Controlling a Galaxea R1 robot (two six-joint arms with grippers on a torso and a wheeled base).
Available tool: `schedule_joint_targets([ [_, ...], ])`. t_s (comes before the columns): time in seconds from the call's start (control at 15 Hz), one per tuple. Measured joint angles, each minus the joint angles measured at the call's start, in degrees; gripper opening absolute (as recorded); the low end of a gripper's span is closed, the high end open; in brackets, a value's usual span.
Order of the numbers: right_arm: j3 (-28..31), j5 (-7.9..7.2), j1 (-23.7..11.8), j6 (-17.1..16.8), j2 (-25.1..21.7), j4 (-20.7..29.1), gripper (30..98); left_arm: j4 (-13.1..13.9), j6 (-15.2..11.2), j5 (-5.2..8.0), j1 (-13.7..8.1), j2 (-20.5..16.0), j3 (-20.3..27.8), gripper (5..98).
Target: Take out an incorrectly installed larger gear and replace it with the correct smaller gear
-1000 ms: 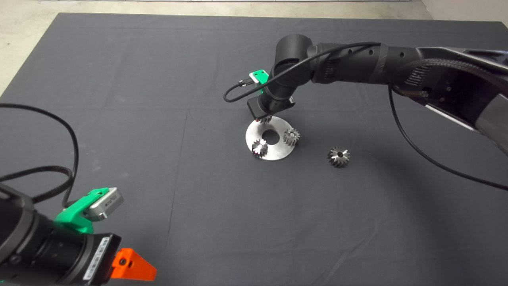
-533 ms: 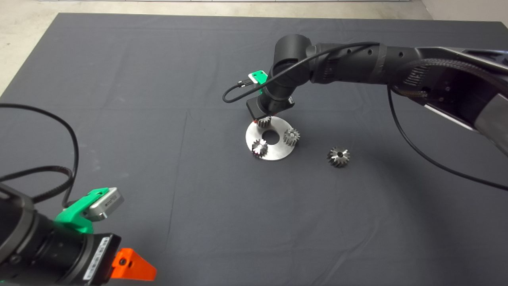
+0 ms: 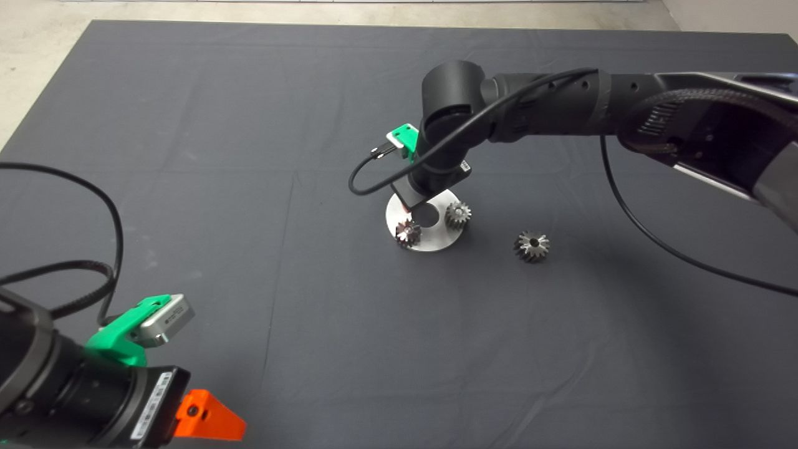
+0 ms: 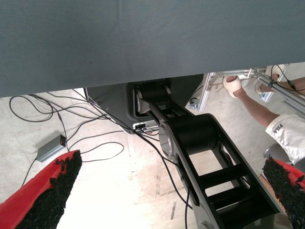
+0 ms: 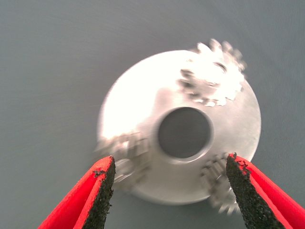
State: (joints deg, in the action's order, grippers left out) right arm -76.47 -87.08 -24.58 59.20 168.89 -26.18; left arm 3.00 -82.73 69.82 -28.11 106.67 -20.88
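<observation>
The right gripper [image 5: 169, 191] hung wide open over the disc [image 5: 138, 100], the smaller gear [image 5: 128, 160] seated there. The larger gear [image 3: 532, 246] lay apart on the mat. Dropping off-centre could knock a seated gear loose.

Even overhead light; glare on disc [image 5: 143, 109]; motion-blurred gears; soft shadows.

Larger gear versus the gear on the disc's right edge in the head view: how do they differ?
The larger gear lies on the bare mat, apart from the silver disc. The gear on the disc's right edge sits on that disc. The larger gear is wider with longer teeth, the other narrower with shorter teeth. Both are grey metal.
</observation>
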Motion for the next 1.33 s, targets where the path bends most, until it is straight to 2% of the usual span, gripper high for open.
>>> schedule_joint_targets([
  [0.13, 3.32, 0.11, -2.96, 1.98, -3.17, 3.99, 67.3, 0.0, 0.1, 0.06, 0.02, -0.16, 0.0, 98.4],
  [0.27, 8.99, -0.65, -5.94, 4.15, -9.28, 9.96, 67.4, 0.0, 1.02, 0.0, 0.0, 0.0, 0.0, 98.4],
  [0.33, 13.44, -1.26, -7.55, 5.69, -12.2, 12.91, 70.8, 0.0, 1.39, -0.1, 0.0, 0.04, 0.0, 98.4],
  [0.47, 23.9, -1.07, -10.15, 9.12, -16.23, 18.6, 72.7, 0.0, 2.74, -0.48, -0.02, 0.06, 0.0, 98.4],
  [0.6, 34.27, 0.29, -11.27, 14.21, -21.09, 21.49, 75.9, 0.02, 3.3, -0.57, -0.02, -0.02, 0.0, 98.4],
  [0.73, 42.34, -0.81, -12.16, 18.5, -29.16, 23.21, 78.2, 0.0, 3.79, -0.91, -0.05, 0.2, 0.0, 98.4],
  [0.8, 45.44, -1.59, -12.58, 20.21, -31.76, 23.68, 81.5, 0.0, 3.87, -1.16, -0.04, 0.2, 0.0, 98.4],
  [0.87, 48.29, -1.38, -12.95, 21.76, -33.31, 24.73, 82.6, 0.0, 3.94, -1.63, -0.06, 0.24, 0.0, 98.4],
  [0.93, 50.0, -1.12, -13.12, 22.49, -34.0, 25.75, 82.6, 0.0, 3.95, -1.57, -0.05, 0.17, 0.0, 98.4],
  [1.07, 50.59, -0.33, -13.61, 23.46, -34.64, 25.96, 86.9, 0.0, 3.95, -1.4, -0.02, -0.49, 0.0, 98.4],
  [1.2, 51.06, -0.57, -13.7, 24.14, -36.25, 26.02, 86.9, 0.0, 3.95, -1.46, -0.05, -0.27, 0.0, 98.4],
  [1.33, 51.57, -0.85, -13.7, 24.51, -37.3, 26.16, 91.3, 0.02, 3.95, -1.52, -0.05, -0.3, 0.0, 98.4],
])
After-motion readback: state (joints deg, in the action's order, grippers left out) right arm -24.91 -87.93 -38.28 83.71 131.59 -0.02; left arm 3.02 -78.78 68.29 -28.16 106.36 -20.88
